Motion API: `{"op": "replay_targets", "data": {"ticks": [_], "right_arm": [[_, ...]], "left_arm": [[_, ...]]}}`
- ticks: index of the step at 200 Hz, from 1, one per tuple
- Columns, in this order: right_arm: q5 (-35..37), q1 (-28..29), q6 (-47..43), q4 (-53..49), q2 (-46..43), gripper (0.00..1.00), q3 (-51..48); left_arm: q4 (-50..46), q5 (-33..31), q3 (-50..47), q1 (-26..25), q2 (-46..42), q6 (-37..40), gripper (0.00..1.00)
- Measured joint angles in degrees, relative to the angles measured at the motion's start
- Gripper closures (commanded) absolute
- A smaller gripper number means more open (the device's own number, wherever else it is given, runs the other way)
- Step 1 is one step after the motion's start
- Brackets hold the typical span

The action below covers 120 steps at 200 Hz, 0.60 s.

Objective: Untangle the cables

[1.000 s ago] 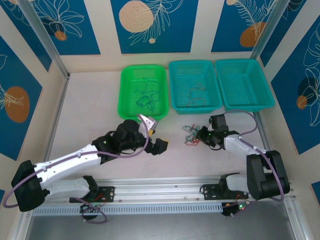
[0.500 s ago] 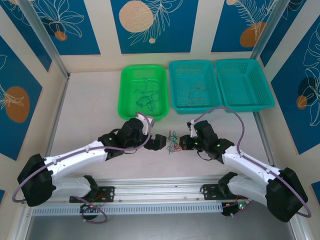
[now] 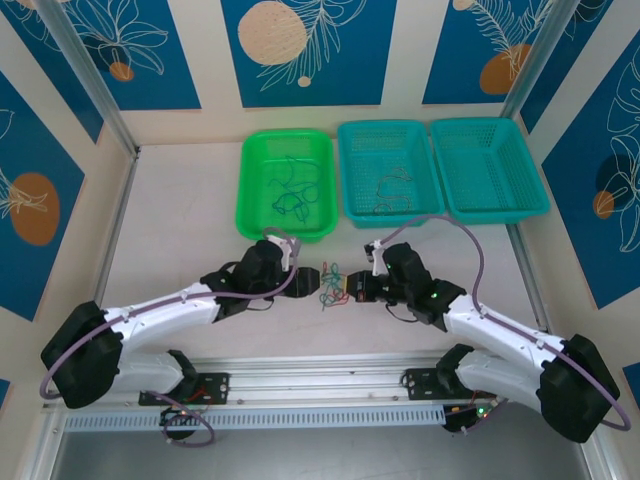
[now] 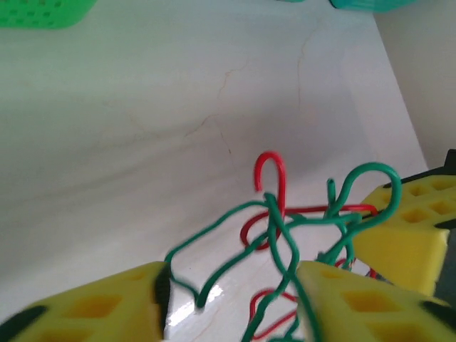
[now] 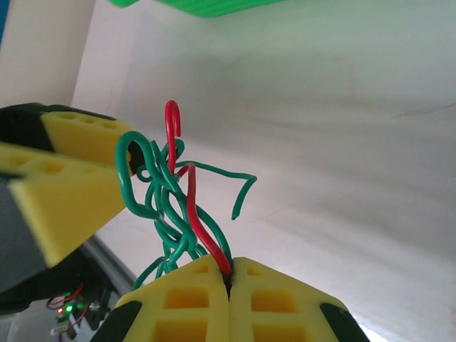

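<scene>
A pale table sits inside cream walls hung with blue leaf-print panels. In the top view the left gripper and right gripper point at each other near the middle of the table, tips close together. The cables are bunched in the small space between them.

The right wrist view has the right gripper pressed closed, pads meeting. Red and green strands of the cables are pinched in the seam and rise straight out from the tips. A red hook tops the bundle, and one green end sticks out to the side. Just past the bundle is the left gripper, its yellow fingers spread, with a green loop touching the upper finger.

In the left wrist view the left gripper is open, one finger at each lower corner. The cables hang in the gap between them, green strands crossing over red ones. The strands run on to the right gripper's yellow fingers, just ahead and to one side. Whether any strand presses on the left pads cannot be told.

Well beyond both grippers, along the far side, stand a green tray and two teal baskets side by side. The tray and the nearer basket each hold a few thin loose wires.
</scene>
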Motion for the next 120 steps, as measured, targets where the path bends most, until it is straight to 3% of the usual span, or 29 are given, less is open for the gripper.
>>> {"op": "replay_targets", "data": {"ticks": [54, 120], "right_arm": [[2.5, -1.2, 2.3, -2.3, -0.9, 1.00, 0.7], [-3.2, -24.1, 4.2, -9.7, -9.4, 1.00, -4.2]], "left_arm": [[-0.2, -1.2, -3.6, 3.1, -4.7, -0.1, 1.00], [-4.4, -1.5, -8.0, 10.2, -17.4, 0.2, 1.00]]}}
